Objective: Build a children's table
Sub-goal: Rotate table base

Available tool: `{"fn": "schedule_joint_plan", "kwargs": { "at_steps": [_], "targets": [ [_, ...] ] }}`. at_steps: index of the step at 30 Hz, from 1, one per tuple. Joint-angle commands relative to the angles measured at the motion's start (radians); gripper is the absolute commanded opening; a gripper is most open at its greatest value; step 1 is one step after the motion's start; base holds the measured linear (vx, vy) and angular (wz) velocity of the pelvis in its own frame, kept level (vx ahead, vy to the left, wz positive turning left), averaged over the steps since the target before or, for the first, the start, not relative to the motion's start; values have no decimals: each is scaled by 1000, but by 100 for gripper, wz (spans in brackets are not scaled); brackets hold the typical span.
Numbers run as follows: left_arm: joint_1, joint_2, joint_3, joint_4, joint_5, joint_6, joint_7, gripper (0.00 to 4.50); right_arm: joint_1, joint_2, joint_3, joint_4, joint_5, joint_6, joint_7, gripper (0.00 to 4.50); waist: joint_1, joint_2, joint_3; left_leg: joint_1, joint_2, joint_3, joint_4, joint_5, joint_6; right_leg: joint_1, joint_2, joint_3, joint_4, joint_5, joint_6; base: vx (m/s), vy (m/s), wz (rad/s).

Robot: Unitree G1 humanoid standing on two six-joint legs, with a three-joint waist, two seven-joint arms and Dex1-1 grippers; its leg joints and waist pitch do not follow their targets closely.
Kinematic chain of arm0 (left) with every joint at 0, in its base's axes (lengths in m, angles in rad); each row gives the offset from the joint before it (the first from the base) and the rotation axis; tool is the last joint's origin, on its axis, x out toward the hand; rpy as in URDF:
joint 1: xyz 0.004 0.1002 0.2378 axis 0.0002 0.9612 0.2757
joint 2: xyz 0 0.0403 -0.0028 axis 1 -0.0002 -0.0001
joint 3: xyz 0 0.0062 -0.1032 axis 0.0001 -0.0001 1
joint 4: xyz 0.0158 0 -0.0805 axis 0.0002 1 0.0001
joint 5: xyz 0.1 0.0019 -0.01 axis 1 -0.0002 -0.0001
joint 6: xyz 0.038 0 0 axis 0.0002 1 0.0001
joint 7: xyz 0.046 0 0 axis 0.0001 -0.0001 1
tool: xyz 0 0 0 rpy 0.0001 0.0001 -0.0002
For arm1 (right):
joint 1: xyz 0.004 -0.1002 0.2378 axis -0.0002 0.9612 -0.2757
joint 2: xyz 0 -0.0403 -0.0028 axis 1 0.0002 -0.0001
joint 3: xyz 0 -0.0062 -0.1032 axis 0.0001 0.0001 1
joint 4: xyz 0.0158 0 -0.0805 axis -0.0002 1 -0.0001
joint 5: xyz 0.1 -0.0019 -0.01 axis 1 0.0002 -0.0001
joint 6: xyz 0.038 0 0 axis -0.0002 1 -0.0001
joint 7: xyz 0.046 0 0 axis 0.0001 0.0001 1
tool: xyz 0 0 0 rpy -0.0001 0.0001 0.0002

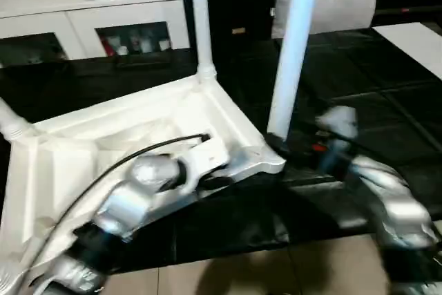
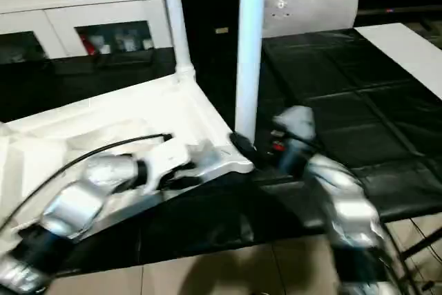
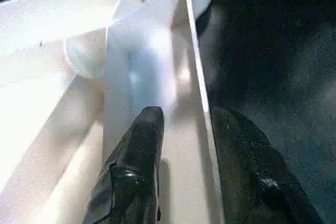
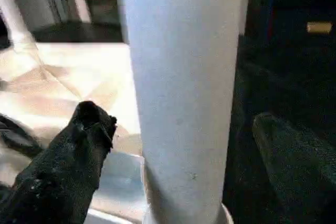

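Tabletop (image 1: 103, 143) lies underside up so legs plug in; right gripper (image 4: 173, 145) gapes around the three o'clock leg (image 1: 293, 46), left gripper (image 3: 184, 129) straddles the rim, fingers apart.

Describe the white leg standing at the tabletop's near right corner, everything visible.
The long white tubular plastic leg stands upright, its foot seated in the near right corner socket of the upturned white ribbed plastic tabletop, its top beyond the frame. It looks smooth and plain. The right gripper straddles it low down, fingers spread either side, not clamped on it.
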Motion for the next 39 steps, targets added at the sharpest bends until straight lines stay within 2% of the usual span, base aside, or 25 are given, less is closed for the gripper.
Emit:
{"fn": "schedule_joint_plan", "kwargs": {
  "at_steps": [1,2,3,4,8,10,11,13,14,17,19,21,23,24,26,29,31,33,35,36,38,39],
  "targets": [
    [8,29,18,-33,24,22,-10,162,-16,2,4,23,-15,-11,-25,450,0,-14,-59,-31,34,4,-75,20,101,77,-52,64,-56,-278,-142,0,0,0],
    [22,51,19,-58,24,30,-19,162,-28,9,7,44,-22,-13,-40,450,1,-17,-60,-30,33,6,-73,27,103,77,-51,65,-55,-265,-144,0,0,0],
    [43,83,15,-89,26,43,-30,162,-43,16,10,72,-30,-19,-56,450,3,-14,-61,-29,36,3,-74,29,102,77,-53,65,-50,-258,-151,0,0,0],
    [63,112,12,-111,34,49,-36,162,-55,24,8,95,-34,-24,-74,450,-2,-15,-60,-32,34,2,-76,31,101,79,-52,66,-45,-256,-155,0,0,0],
    [86,150,9,-129,56,57,-36,162,-78,37,-9,132,-37,-32,-111,450,-1,-13,-57,-24,33,9,-76,0,96,73,-50,68,-54,-293,-152,0,0,0],
    [97,181,8,-123,88,64,-16,162,-110,43,-61,195,-33,-46,-175,450,-4,-16,-54,-26,32,9,-80,-20,91,73,-49,69,-56,-308,-151,0,0,0],
    [97,181,8,-123,88,64,-16,162,-110,43,-61,195,-33,-46,-175,450,-4,-16,-54,-25,31,10,-79,-24,88,73,-49,68,-58,-315,-147,0,0,0],
    [97,199,-5,-112,107,59,-7,162,-121,35,-93,225,-26,-48,-203,450,-1,-13,-54,-17,32,11,-79,-45,80,68,-49,69,-61,-332,-145,0,0,0],
    [97,204,-7,-108,114,60,2,162,-125,29,-109,238,-22,-49,-218,450,1,-13,-55,-19,32,10,-80,-44,78,69,-48,70,-58,-323,-146,0,0,0],
    [81,208,-6,-69,143,57,44,162,-128,-12,-155,272,-18,-52,-261,450,10,-12,-56,-10,32,14,-78,-43,73,61,-44,75,-56,-297,-156,0,0,0],
    [76,210,-6,-59,152,55,54,162,-126,-32,-165,285,-20,-59,-271,450,14,-12,-56,-9,31,16,-79,-49,73,61,-43,78,-56,-290,-164,0,0,0],
    [64,202,0,-39,160,51,77,162,-120,-55,-185,295,-18,-63,-283,450,20,-13,-56,-12,31,17,-79,-56,73,63,-42,78,-55,-293,-162,0,0,0],
    [51,193,3,-16,170,48,98,162,-111,-79,-205,307,-20,-70,-293,450,30,-13,-58,-7,30,19,-79,-60,72,61,-42,80,-57,-299,-158,0,0,0],
    [42,186,5,-2,177,47,113,162,-104,-94,-219,313,-22,-72,-301,450,32,-11,-58,-10,28,19,-79,-60,71,63,-41,80,-56,-295,-158,0,0,0],
    [26,168,7,26,180,45,150,162,-92,-118,-244,324,-24,-79,-317,450,32,-12,-58,-15,27,18,-78,-59,73,67,-42,78,-57,-296,-153,0,0,0],
    [6,128,21,66,176,33,212,162,-78,-147,-263,337,-27,-90,-335,450,35,-12,-60,-16,24,19,-75,-50,76,68,-41,75,-61,-292,-147,0,0,0],
    [-10,81,39,99,169,25,275,162,-66,-174,-274,346,-31,-99,-345,450,37,-15,-62,-23,23,18,-73,-36,81,74,-42,73,-58,-283,-146,0,0,0],
    [-16,61,47,113,168,19,304,162,-62,-184,-277,351,-35,-103,-345,450,34,-9,-64,-26,20,16,-70,-24,94,76,-41,69,-58,-278,-145,0,0,0],
    [-24,-5,99,150,140,-10,403,162,-52,-197,-283,347,-39,-115,-345,450,29,-8,-62,-29,17,17,-68,-34,102,76,-39,65,-64,-299,-137,0,0,0],
    [-22,-23,117,153,126,-13,420,162,-49,-196,-283,340,-38,-116,-340,450,28,-16,-62,-28,14,22,-65,-42,106,77,-37,62,-70,-319,-130,0,0,0],
    [-4,-76,169,147,81,-39,475,162,-33,-186,-273,304,-40,-128,-331,450,32,-11,-63,-31,15,21,-65,-37,113,77,-41,59,-74,-348,-118,0,0,0],
    [0,-83,176,145,75,-45,482,162,-30,-184,-271,298,-41,-131,-330,450,31,-13,-63,-32,16,19,-65,-36,118,75,-38,57,-75,-350,-111,0,0,0]
  ]
}}
